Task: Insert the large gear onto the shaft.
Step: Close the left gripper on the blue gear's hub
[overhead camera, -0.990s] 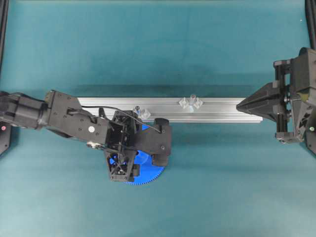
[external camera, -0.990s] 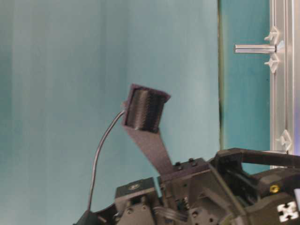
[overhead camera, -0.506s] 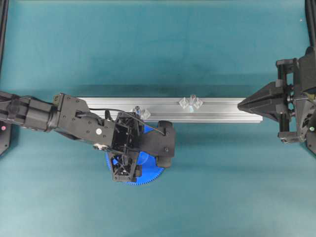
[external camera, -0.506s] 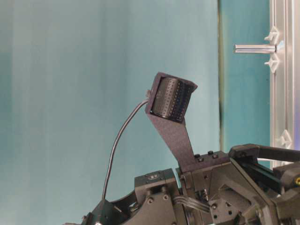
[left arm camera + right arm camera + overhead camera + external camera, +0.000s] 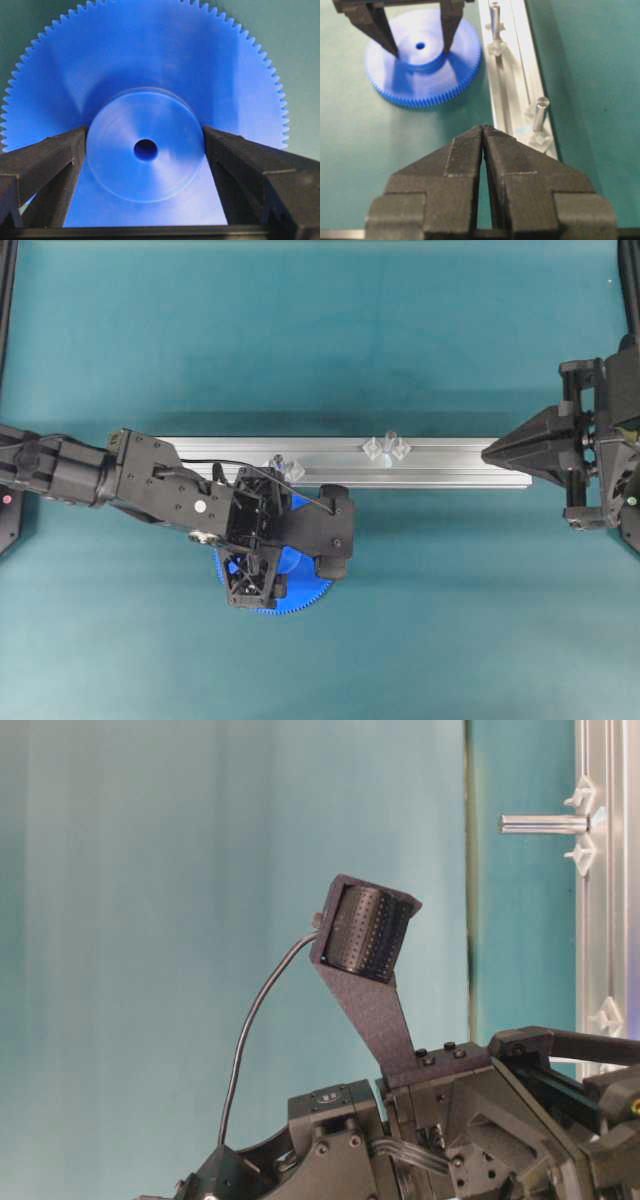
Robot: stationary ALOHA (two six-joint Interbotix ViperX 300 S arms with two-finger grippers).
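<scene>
The large gear (image 5: pixel 305 596) (image 5: pixel 465 65) lies flat on the teal table, just in front of the rail. My left gripper (image 5: pixel 272 558) (image 5: pixel 145 145) (image 5: pixel 420 50) hangs over it, open, one finger at each side of the raised hub (image 5: pixel 145 150). I cannot tell whether the fingers touch the hub. Two look-alike silver pins stand on the rail, and the shaft is one of them. One pin (image 5: pixel 388 443) (image 5: pixel 538 114) (image 5: pixel 540 823) is near the rail's middle. The other pin (image 5: pixel 281 463) (image 5: pixel 494 17) is beside my left gripper. My right gripper (image 5: pixel 487 452) (image 5: pixel 483 127) is shut and empty at the rail's right end.
The aluminium rail (image 5: pixel 450 455) (image 5: pixel 510 90) runs left to right across the table's middle. Small clear faceted pieces (image 5: pixel 400 450) flank each pin. My left arm (image 5: pixel 150 485) lies over the rail's left part. Black frame posts (image 5: pixel 8 300) stand at the table's sides.
In the first half second my left arm moved a little down, toward the gear. It has stayed still since. My right gripper hardly moved.
</scene>
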